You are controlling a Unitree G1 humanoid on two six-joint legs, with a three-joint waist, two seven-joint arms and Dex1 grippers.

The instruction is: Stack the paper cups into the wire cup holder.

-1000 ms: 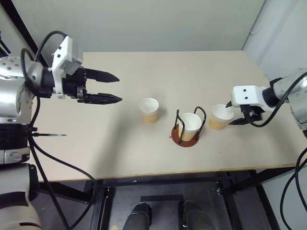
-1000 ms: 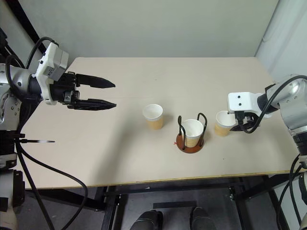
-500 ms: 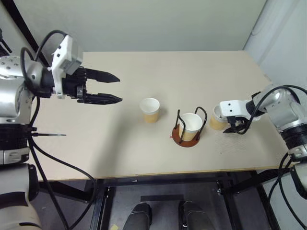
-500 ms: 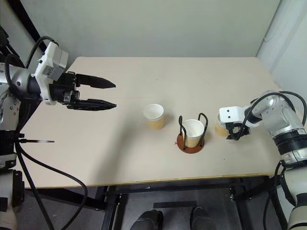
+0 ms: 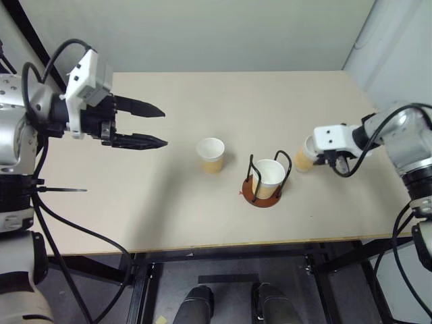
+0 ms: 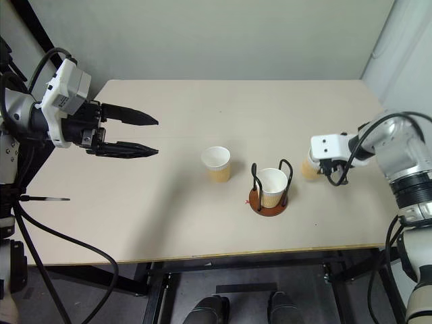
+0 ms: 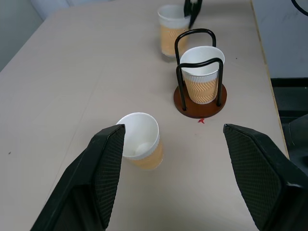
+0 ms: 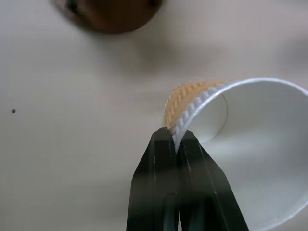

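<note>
Paper cups: three on the table (image 5: 169,202). One sits upright inside the cup holder (image 5: 264,190), between its two black wire loops, so the stack has a start. Your right gripper (image 8: 175,139) is clenched on the rim of the second cup (image 5: 305,156), one finger inside, one outside; that cup is just right of the holder and looks tipped, probably being lifted off the table for the drop. The pinch on the thin rim looks okay, but it could slip. The third cup (image 5: 210,154) stands upright left of the holder, a short gap between them, free. Your left gripper (image 5: 156,126) is spread wide, grasping nothing, hanging well left of the holder, aimed across at that third cup, likely waiting its turn. The cups are white inside and at the rim, with a ribbed tan-yellow band below. The holder's base is a reddish-brown disc.
</note>
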